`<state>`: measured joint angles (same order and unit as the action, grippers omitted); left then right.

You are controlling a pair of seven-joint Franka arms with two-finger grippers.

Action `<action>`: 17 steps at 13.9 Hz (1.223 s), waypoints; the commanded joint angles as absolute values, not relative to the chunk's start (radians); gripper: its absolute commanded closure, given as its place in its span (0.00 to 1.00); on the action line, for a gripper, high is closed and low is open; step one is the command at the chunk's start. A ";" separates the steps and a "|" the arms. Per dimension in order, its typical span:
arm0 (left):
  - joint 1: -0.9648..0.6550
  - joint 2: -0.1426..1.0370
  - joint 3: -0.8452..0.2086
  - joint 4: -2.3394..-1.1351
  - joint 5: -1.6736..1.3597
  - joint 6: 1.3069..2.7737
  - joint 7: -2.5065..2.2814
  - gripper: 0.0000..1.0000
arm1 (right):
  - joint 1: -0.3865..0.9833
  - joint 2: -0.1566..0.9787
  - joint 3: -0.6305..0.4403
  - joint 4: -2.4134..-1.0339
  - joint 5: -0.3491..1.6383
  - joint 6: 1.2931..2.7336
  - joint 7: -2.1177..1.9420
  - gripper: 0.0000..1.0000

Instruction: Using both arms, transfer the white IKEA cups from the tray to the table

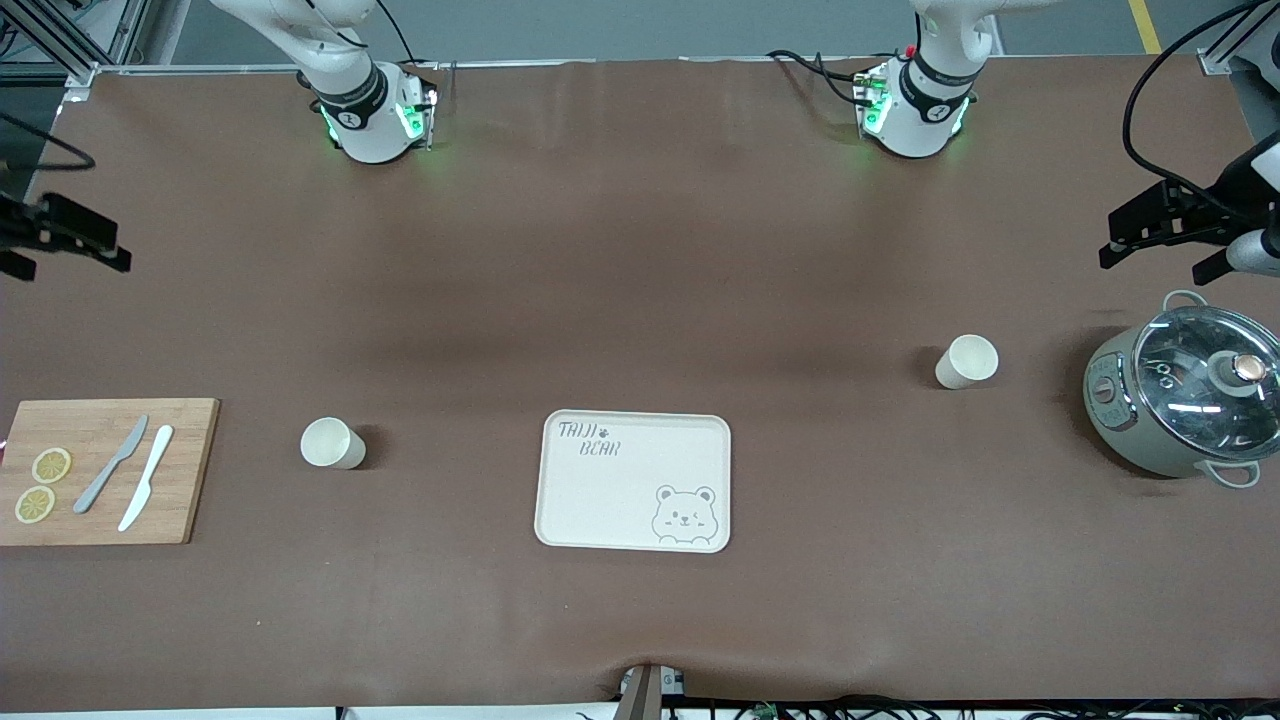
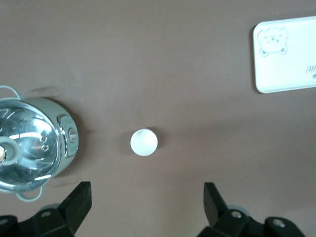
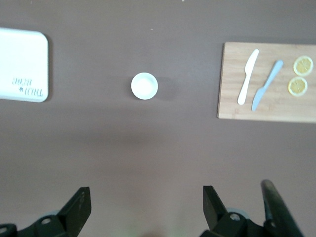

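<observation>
- The left gripper [image 1: 1165, 235] hangs in the air at the left arm's end of the table, over bare brown cloth just beside the pot; its black fingers [image 2: 79, 202] are spread wide and hold nothing.
- The right gripper [image 1: 60, 235] hangs over the right arm's end of the table, above bare cloth, farther from the front camera than the cutting board; its fingers [image 3: 79, 207] also stand released and empty.
- One white cup [image 1: 967, 361] stands upright on the table toward the left arm's end, between the tray and the pot, apart from both. The left wrist view shows it from straight above, its round rim [image 2: 144, 142] lying between the spread fingers.
- The other white cup [image 1: 332, 443] stands upright toward the right arm's end, between the cutting board and the tray, touching neither. The right wrist view looks down into it [image 3: 144, 86].
- A cream tray [image 1: 560, 500] printed with a bear and the words "TAIJI BEAR" lies flat in the middle of the table, with nothing on it.
- A grey-green pot [image 1: 1120, 420] with a glass lid [image 1: 1205, 385] sits near the left arm's end.
- A wooden cutting board [image 1: 185, 470] lies at the right arm's end, carrying two lemon slices [image 1: 51, 465], a grey knife [image 1: 110, 465] and a white knife [image 1: 147, 477] side by side.
</observation>
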<state>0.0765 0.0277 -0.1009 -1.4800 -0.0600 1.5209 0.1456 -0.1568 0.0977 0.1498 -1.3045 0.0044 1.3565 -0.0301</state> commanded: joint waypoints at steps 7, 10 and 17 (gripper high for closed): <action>0.029 0.101 -0.106 -1.387 0.052 1.434 0.103 0.00 | -0.132 0.055 0.149 -1.391 -0.003 1.387 0.001 0.00; 0.009 0.113 -0.106 -1.376 0.078 1.427 0.087 0.00 | -0.169 0.008 0.149 -1.474 -0.009 1.446 -0.055 0.00; 0.014 0.095 -0.106 -1.376 0.046 1.466 0.080 0.00 | -0.164 -0.023 0.150 -1.531 -0.015 1.499 -0.054 0.00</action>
